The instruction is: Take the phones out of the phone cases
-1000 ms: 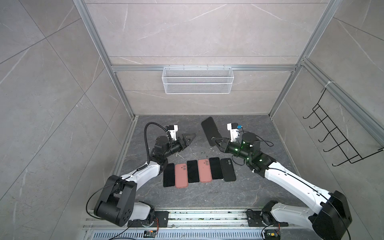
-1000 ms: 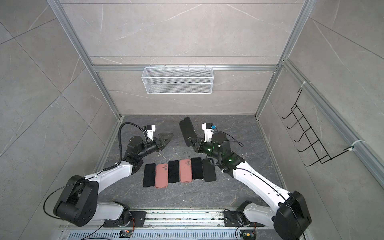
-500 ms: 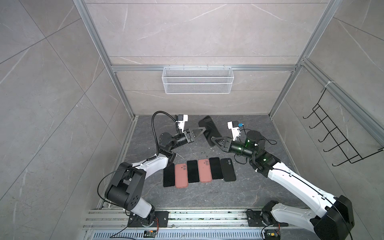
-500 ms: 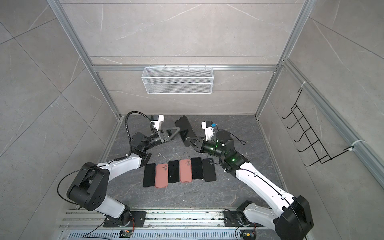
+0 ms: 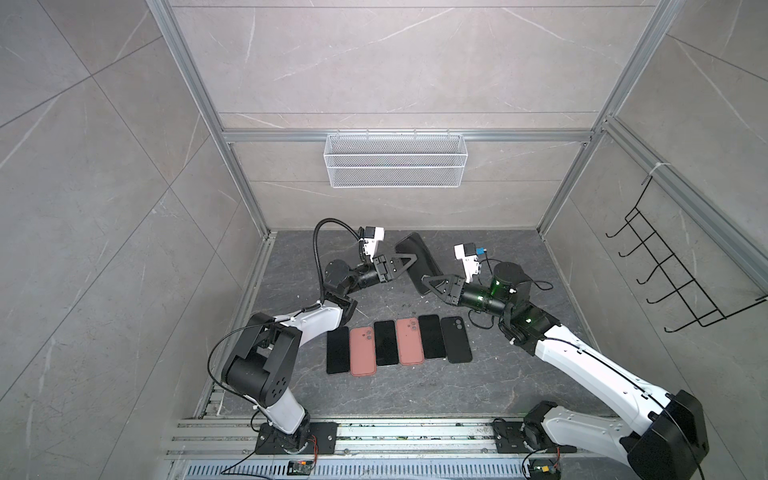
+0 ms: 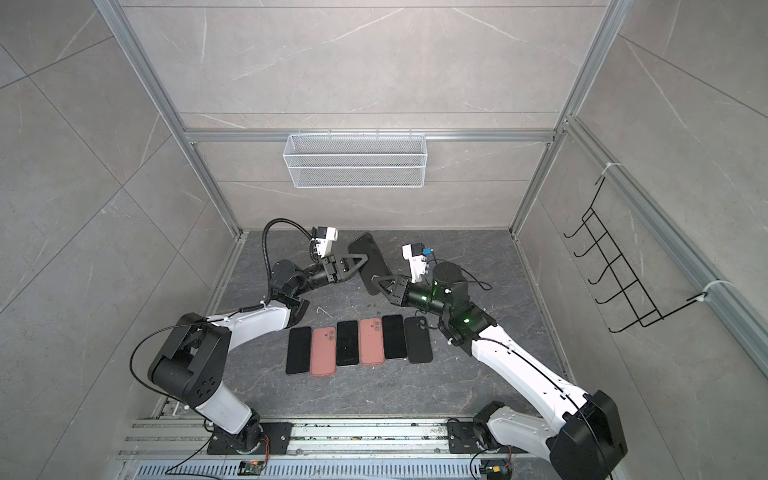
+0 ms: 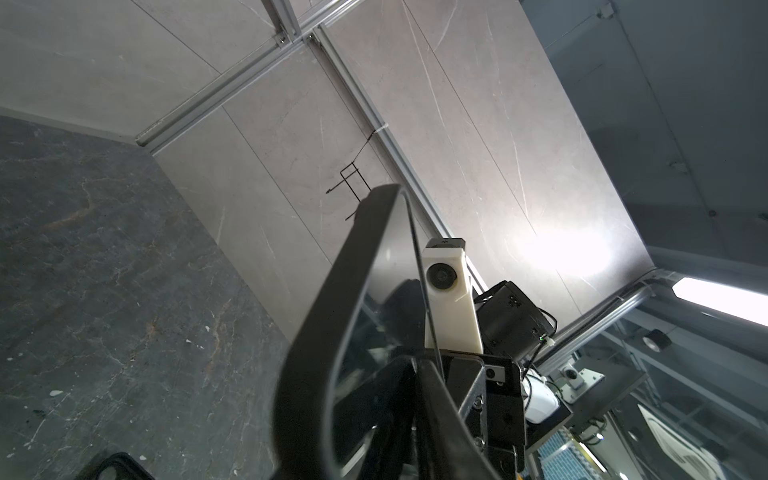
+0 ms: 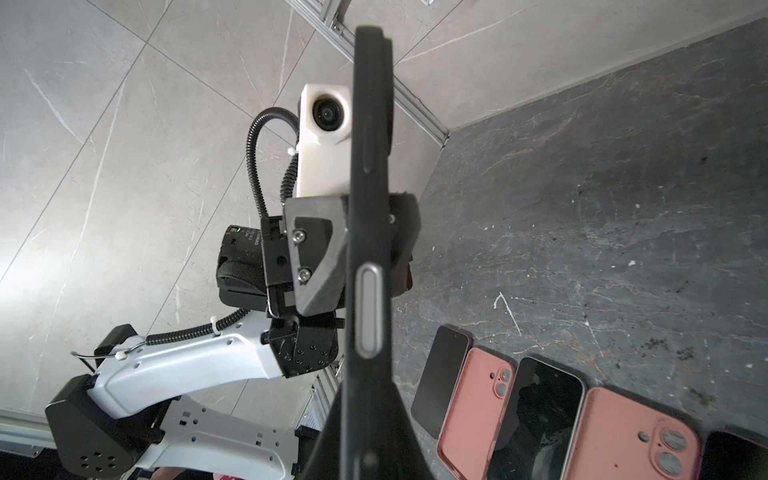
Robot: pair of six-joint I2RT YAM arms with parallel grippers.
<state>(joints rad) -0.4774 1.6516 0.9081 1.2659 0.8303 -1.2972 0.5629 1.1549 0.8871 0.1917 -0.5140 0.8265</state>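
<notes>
1. Grey tiled walls [image 5: 395, 62] and dark stone floor [image 5: 415, 399] are shown in both top views; the cased phone [image 5: 415, 253] is clamped above the floor by the left gripper [image 5: 409, 262] and right gripper [image 5: 426, 280].
2. Left wrist: the cased phone [image 7: 324, 332] is seen against wall.
3. Right wrist: floor is seen behind it.

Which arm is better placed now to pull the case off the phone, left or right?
Left, probably: the left gripper clamps the cased phone across its long edge at mid-length, where it can peel. The right gripper holds one end, as anchor.
</notes>
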